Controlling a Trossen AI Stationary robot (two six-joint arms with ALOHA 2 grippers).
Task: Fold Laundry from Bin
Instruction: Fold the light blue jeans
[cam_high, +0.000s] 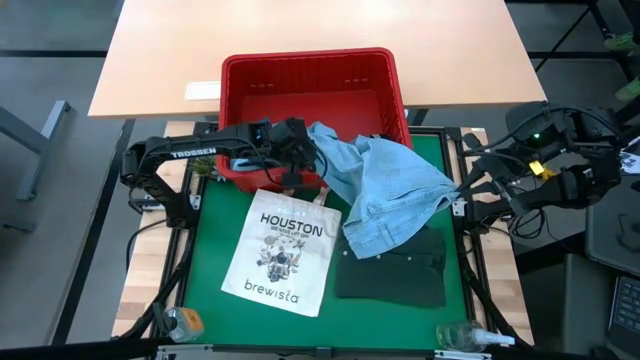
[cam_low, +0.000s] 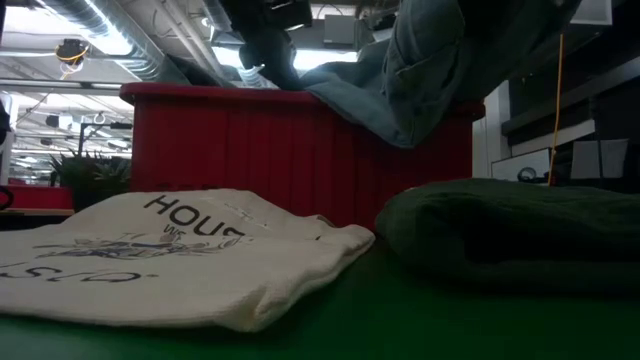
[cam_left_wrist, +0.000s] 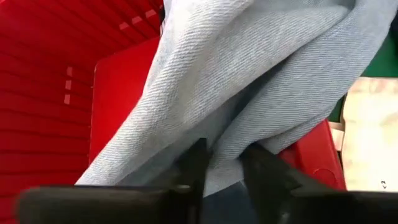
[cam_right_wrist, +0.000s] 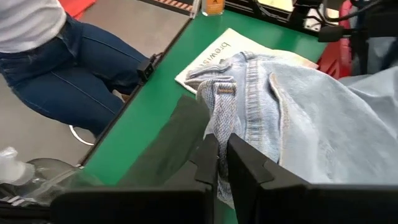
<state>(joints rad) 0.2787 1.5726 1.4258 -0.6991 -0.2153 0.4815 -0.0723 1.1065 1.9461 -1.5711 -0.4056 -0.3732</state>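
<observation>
From above, the light blue denim shirt (cam_high: 385, 195) hangs stretched between the two arms, draped from the front rim of the red slotted plastic bin (cam_high: 310, 100) down over the green mat (cam_high: 215, 225). The left gripper (cam_high: 300, 150) sits at the bin's front rim; its wrist camera shows what the overhead cannot — the dark fingers (cam_left_wrist: 196, 165) pinched on a fold of the denim, red bin wall close behind. The right gripper (cam_high: 462, 195) is at the shirt's opposite edge, by the mat's right side, and its own view shows the two fingers (cam_right_wrist: 208, 155) nearly together on the denim hem.

Only the table-level camera shows the dark green garment (cam_low: 510, 235) as a thick folded pile, touching nothing of the shirt above it. Only the right wrist view catches a person in jeans (cam_right_wrist: 81, 68) sitting past the table edge.

Count: two garments visible, one bin, one white "HOUSTON brewista" tote bag (cam_high: 280, 250) lying flat beside the green garment — and two small bottles (cam_high: 465, 335) at the near edge.
</observation>
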